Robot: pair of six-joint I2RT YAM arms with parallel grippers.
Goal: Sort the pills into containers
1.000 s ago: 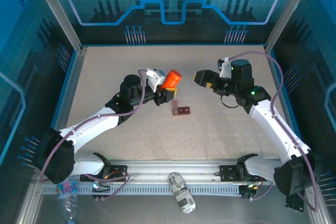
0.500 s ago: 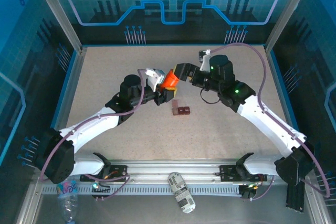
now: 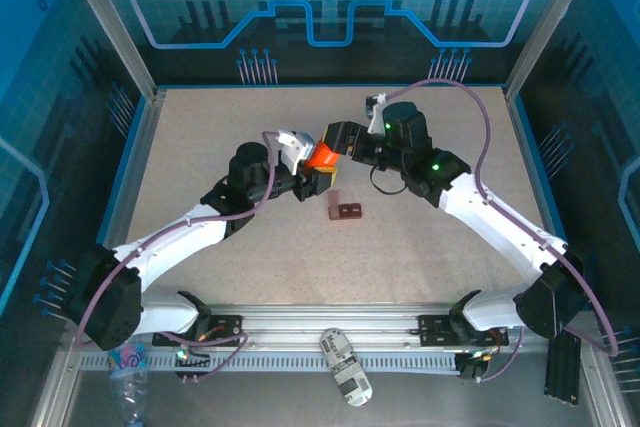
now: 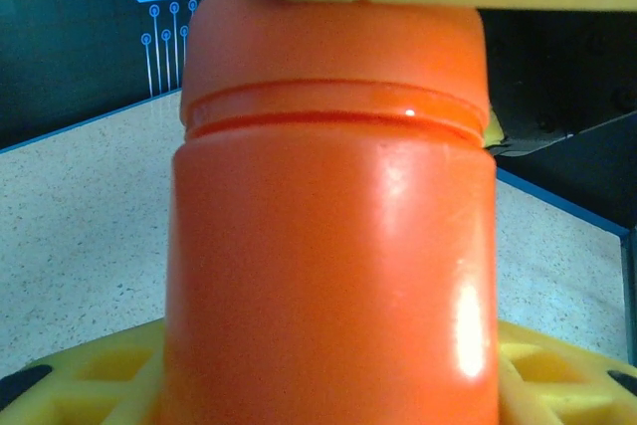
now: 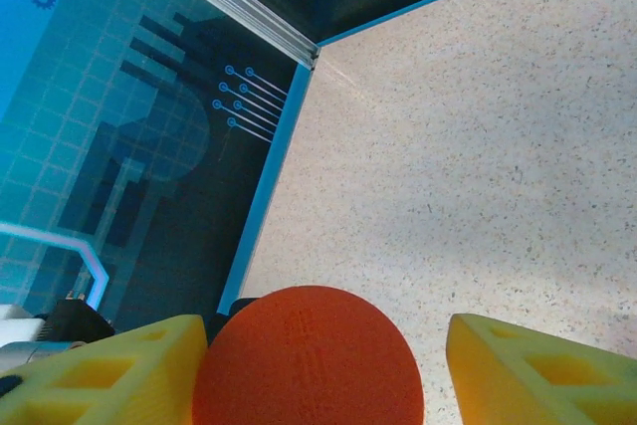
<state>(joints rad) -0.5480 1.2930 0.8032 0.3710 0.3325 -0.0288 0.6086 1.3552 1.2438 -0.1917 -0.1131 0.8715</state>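
Sorting is barely getting going, by my reading. The speckled counter (image 3: 200,127) is carrying the whole job. Above its middle both arms are meeting at one point. Your left gripper (image 3: 315,173) is clamping the orange bottle (image 4: 328,246) low on its body and holding it lifted and tilted toward the right arm. In the left wrist view the yellow pads are pressing in at either side of the base. Your right gripper (image 3: 335,142) is straddling the cap (image 5: 309,355). In the right wrist view one pad is touching the cap's edge while the other is standing just apart, so the jaws are reading as open around it, not gripping. The cap is sitting fully on the bottle, seam line showing all round. I'm judging that the pills are inside and none are sorted. Uncapping, pouring and dividing are all waiting to be done. The containers (image 3: 348,211) are resting flat on the counter just below and right of the bottle, apart from both grippers. They are a small dark red-brown box with two square wells side by side. The wells are looking dark, too small to tell their contents.
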